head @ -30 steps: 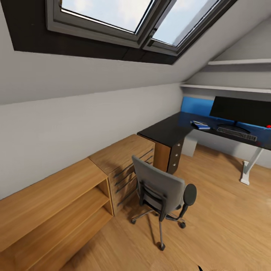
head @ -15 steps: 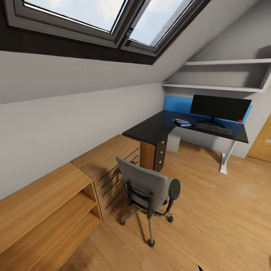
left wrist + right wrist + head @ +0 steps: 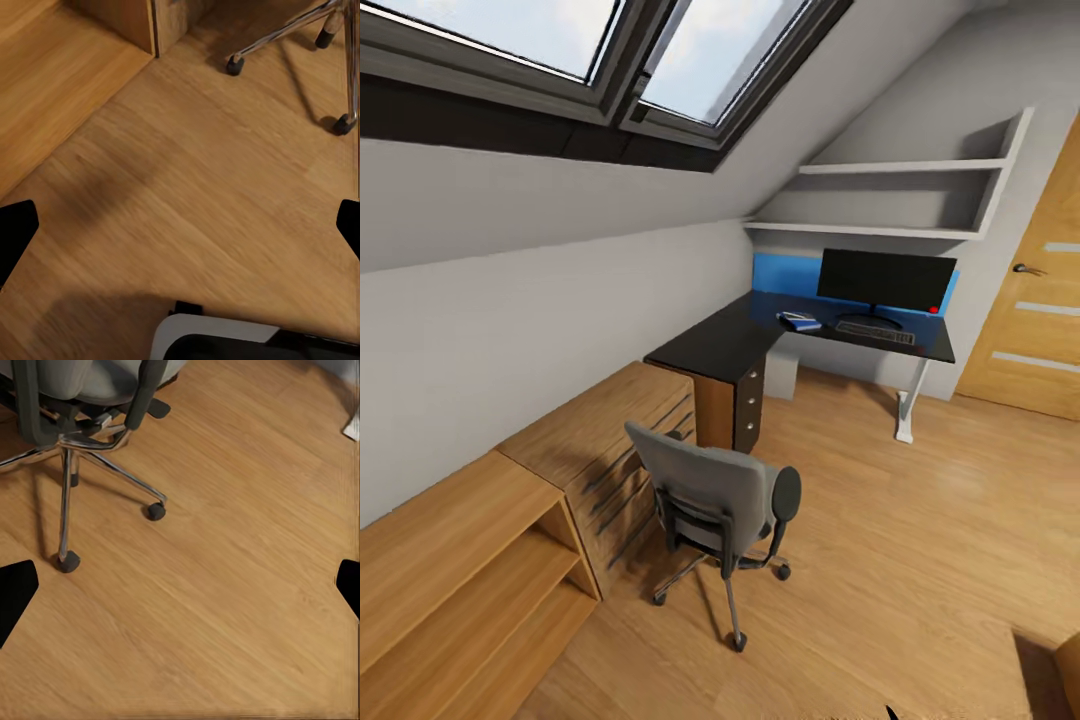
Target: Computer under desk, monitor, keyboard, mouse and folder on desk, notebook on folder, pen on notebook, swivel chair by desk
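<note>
Head view — grey padded swivel chair (image 3: 722, 500) beside glossy black desk (image 3: 760, 335); both fingers pairs spread wide, empty.

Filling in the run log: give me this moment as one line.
phase: in transit | swivel chair: on floor, away from desk | monitor, keyboard: on desk | left gripper: open, empty | right gripper: open, empty

1. Head view: high, looking down across the room at the swivel chair (image 3: 715, 500), with the desk (image 3: 760, 340) far off in the corner.
2. Left wrist view: low, facing the floor (image 3: 195, 187), with chair castors near.
3. Right wrist view: low over the floor, with the chair base (image 3: 90, 450) close.
4. All three share the chair and floor.
</note>
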Controlling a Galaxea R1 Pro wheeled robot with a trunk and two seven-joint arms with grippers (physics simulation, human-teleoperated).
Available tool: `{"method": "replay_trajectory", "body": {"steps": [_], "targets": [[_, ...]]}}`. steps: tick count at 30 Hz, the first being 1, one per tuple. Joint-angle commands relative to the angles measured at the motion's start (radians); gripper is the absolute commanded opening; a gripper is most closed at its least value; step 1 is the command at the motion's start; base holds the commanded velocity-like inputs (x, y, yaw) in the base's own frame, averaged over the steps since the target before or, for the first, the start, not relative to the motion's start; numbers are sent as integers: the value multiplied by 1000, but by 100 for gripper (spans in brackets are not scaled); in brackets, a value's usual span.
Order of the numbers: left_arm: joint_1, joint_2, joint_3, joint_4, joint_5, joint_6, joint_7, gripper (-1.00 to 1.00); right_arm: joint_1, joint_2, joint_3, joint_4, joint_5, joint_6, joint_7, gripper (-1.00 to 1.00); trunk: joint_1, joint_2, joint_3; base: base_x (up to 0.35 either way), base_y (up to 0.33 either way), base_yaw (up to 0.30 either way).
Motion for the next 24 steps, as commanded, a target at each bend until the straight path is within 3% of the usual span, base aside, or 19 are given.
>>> {"method": "replay_trajectory", "body": {"steps": [1,24], "targets": [[0,0,-1,0,11,-1,-10,100,-1,0,9,0,-4,-1,-5,100,1,-2,-2,69,132,-296],[0,0,-2,0,11,-1,-10,100,-1,-1,9,1,-4,-1,-5,100,1,-2,-2,124,244,-299]]}}
